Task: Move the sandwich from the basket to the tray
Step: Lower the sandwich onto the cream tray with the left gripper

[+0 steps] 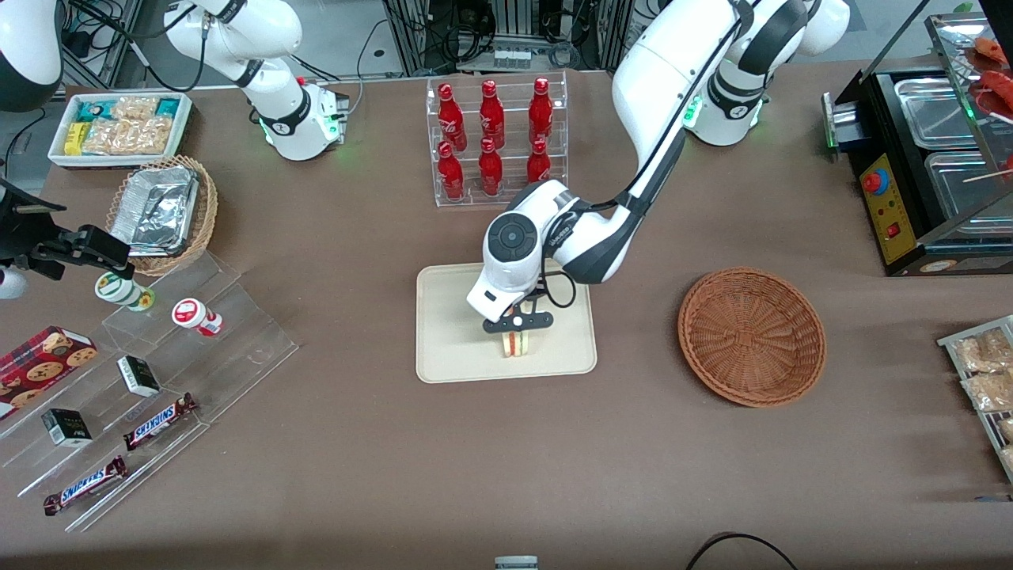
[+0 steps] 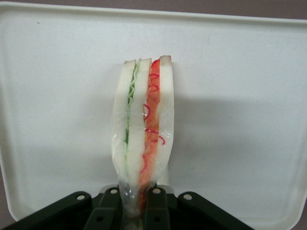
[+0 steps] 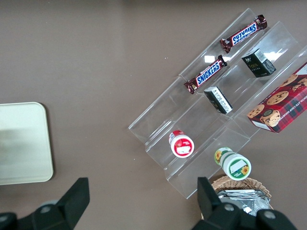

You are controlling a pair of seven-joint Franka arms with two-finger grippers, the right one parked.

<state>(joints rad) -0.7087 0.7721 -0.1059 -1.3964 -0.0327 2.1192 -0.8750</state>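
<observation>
The clear-wrapped sandwich (image 1: 515, 344) (image 2: 144, 124) stands on its edge over the cream-beige tray (image 1: 451, 332) (image 2: 240, 96), pale bread with green and red-orange filling showing. My gripper (image 1: 517, 331) (image 2: 135, 208) is right above the tray, shut on the sandwich's near end, its black fingers (image 2: 157, 206) pinching the wrap. The sandwich's lower edge is still in the air above the tray's floor. The reddish-brown wicker basket (image 1: 752, 336) sits empty beside the tray, toward the working arm's end of the table.
A clear rack of red bottles (image 1: 495, 142) stands farther from the front camera than the tray. Clear stepped shelves with snack bars and cups (image 1: 142, 380) lie toward the parked arm's end, with a tan basket of foil trays (image 1: 162, 210). A black food warmer (image 1: 926, 158) stands at the working arm's end.
</observation>
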